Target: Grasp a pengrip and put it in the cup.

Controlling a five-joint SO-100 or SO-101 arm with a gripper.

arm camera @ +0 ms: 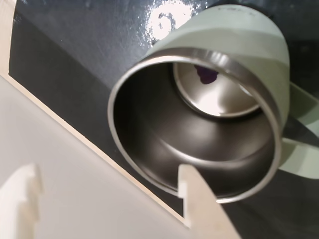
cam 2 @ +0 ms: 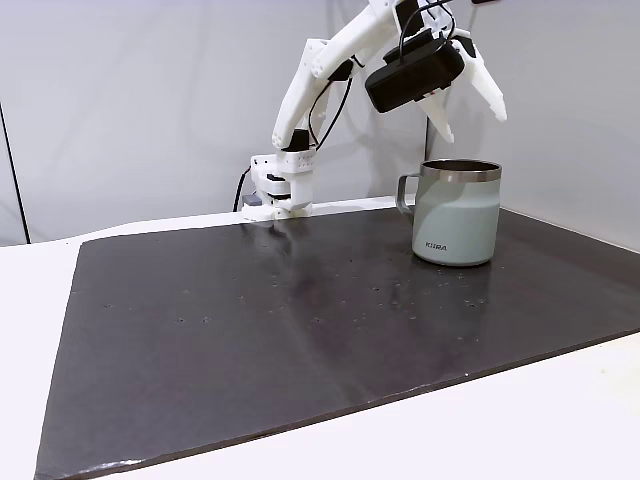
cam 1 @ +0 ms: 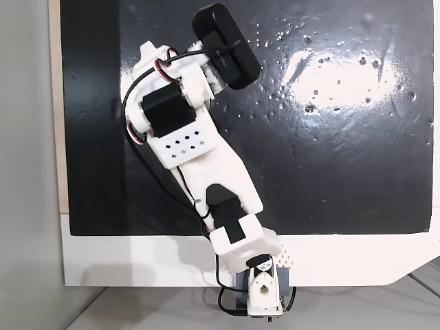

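White plastic jaws (arm camera: 109, 199) stood apart and empty above the round brushed-steel cup (arm camera: 149, 164) on the black worktop (arm camera: 75, 74). Further right, the small purple rubbery pengrip (arm camera: 206, 74) lay on the cup's shiny bottom. Lifting straight up would probably clear the rim best.

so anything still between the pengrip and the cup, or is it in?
Nothing visible in the way: in the wrist view the pengrip already lies on the bottom inside the cup, and the gripper hangs open above it.

Purple pengrip (arm camera: 206, 74) lies inside upright steel cup (arm camera: 149, 144); on btm.
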